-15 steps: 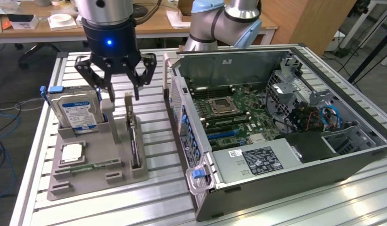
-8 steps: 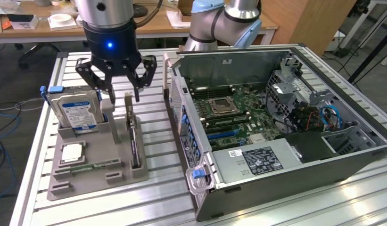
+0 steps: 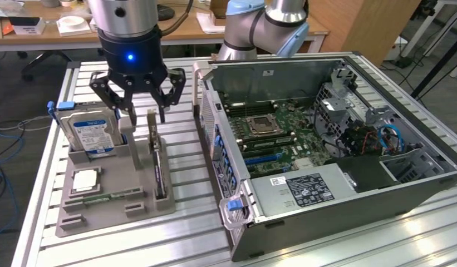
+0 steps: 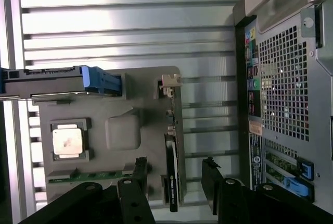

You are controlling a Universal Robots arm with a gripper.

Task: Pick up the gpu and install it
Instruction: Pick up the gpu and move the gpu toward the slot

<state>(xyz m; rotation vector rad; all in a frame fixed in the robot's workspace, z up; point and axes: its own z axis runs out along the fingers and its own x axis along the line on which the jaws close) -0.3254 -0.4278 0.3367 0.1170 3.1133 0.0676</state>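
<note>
Fingers (image 3: pixel 124 103) of the gripper (image 3: pixel 145 114) are spread apart and hold nothing. In the exterior view they hang at upper left of centre, one on each side of the top end of the gpu (image 3: pixel 158 172).

At the exterior view's far left a hard drive (image 3: pixel 91 131) with a blue-white label stands upright at the back of a grey tray (image 3: pixel 109 216). In front of it, towards the lower left of the frame, a CPU (image 3: pixel 85 181) lies flat in its pocket, and a green memory stick (image 3: pixel 109 196) lies just below that.

Next to the right, the gpu stands on its long edge in a slot along the tray's right side, its silver bracket end uppermost under the gripper. In the wrist view the card lies between the two dark fingertips with a gap on each side, so nothing is touching it.

The tray sits on a slatted metal table (image 3: pixel 139 247). The right half of the frame holds an open computer case (image 3: pixel 347 222) lying on its side, just beside the tray, with the motherboard (image 3: pixel 276 136) exposed.
</note>
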